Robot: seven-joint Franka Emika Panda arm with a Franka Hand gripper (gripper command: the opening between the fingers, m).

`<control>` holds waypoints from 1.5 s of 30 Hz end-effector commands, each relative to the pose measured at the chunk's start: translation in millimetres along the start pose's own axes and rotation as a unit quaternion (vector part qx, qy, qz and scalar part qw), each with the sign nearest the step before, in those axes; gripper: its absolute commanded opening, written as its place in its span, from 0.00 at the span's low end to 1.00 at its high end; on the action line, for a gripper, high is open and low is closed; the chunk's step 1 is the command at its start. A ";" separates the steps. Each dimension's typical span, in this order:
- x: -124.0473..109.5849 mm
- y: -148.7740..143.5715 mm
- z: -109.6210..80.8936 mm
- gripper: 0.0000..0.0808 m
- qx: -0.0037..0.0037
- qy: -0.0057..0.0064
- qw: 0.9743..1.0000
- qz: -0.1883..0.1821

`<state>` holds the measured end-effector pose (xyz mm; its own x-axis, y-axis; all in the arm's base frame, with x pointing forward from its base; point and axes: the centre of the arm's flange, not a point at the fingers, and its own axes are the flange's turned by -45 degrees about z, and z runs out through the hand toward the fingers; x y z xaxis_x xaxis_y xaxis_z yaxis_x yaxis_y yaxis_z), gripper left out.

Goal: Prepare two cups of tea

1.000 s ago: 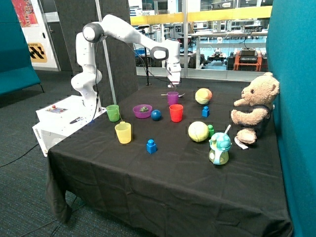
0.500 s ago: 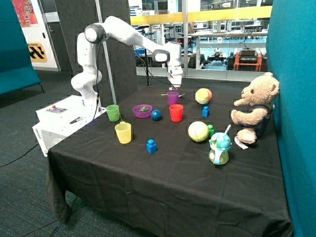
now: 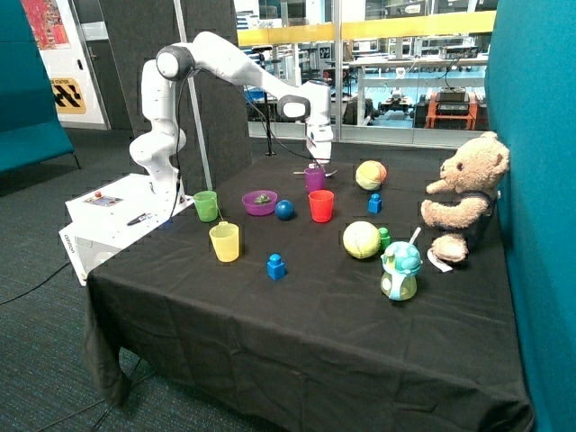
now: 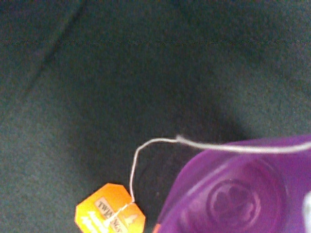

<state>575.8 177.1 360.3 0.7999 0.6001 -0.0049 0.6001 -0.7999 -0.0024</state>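
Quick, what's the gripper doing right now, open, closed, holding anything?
Gripper: right above the purple cup; open or closed cannot be told. A tea bag string hangs over the cup's rim, its orange tag outside.

A table (image 3: 297, 342) draped in black cloth stands on dark grey carpet (image 3: 45, 360). Behind the table, a glass partition (image 3: 405, 81) gives onto a lit workshop. A teal panel (image 3: 535, 225) rises beside the table; a teal seat (image 3: 31, 108) lies well apart from it.

The white arm arches over from its base, wrist pointing straight down, gripper (image 3: 314, 165) held low.
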 end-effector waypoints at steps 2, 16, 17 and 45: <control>-4.5 4.2 2.5 0.65 -0.001 0.002 1.000 0.005; -7.4 0.0 1.0 0.76 -0.001 0.002 1.000 0.003; -7.6 -0.3 0.9 0.76 -0.001 0.002 1.000 0.003; -26.9 10.0 -38.4 0.52 -0.001 0.002 1.000 -0.003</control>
<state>564.6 165.1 379.5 0.7978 0.6029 0.0030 0.6029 -0.7978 0.0047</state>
